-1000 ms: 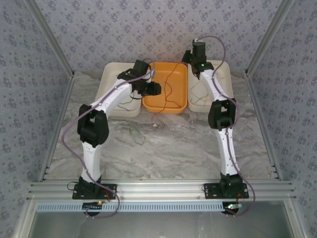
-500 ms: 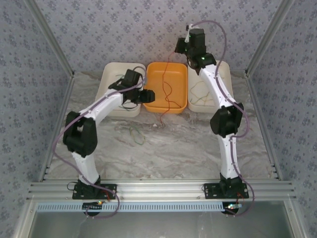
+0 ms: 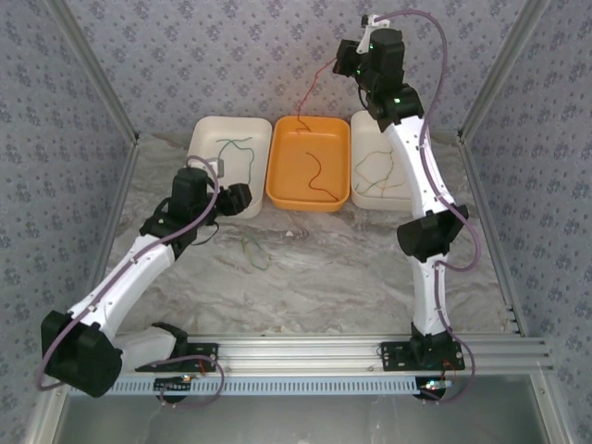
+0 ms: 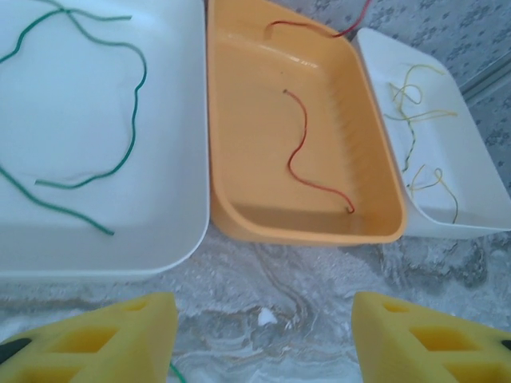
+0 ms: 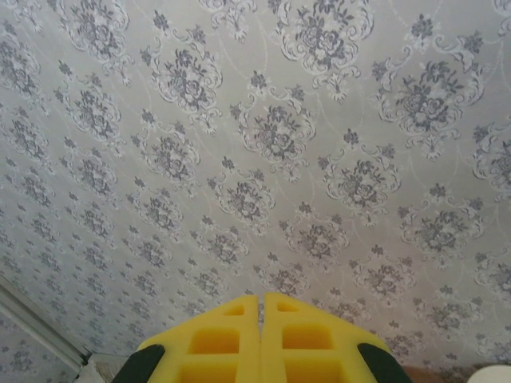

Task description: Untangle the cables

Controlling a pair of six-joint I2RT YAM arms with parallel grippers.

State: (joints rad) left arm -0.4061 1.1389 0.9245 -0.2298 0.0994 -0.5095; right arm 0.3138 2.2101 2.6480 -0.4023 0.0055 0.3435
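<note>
My right gripper (image 3: pixel 341 61) is raised high at the back, shut (image 5: pixel 261 297) and pointing at the wall. A red cable (image 3: pixel 313 92) hangs from it down into the orange tray (image 3: pixel 277 190); its lower end (image 4: pixel 307 24) rests at the tray's far side. Another red cable (image 4: pixel 299 152) lies loose in that tray. Green cables (image 4: pixel 132 104) lie in the left white tray (image 4: pixel 196 159). Yellow-cream cables (image 4: pixel 411 120) lie in the right white tray (image 4: pixel 479 199). My left gripper (image 3: pixel 242 196) hovers open (image 4: pixel 259 339) over the table before the trays, holding nothing.
A green cable (image 3: pixel 252 252) lies loose on the marble table in front of the trays, and its end shows by my left finger (image 4: pixel 177 373). A small white speck (image 4: pixel 267 317) lies on the table. Metal rails (image 3: pixel 314 351) edge the near side.
My right gripper has risen higher with the red cable, lifting most of it out of the orange tray. My left arm has drawn back from the trays and its jaws have opened wider.
</note>
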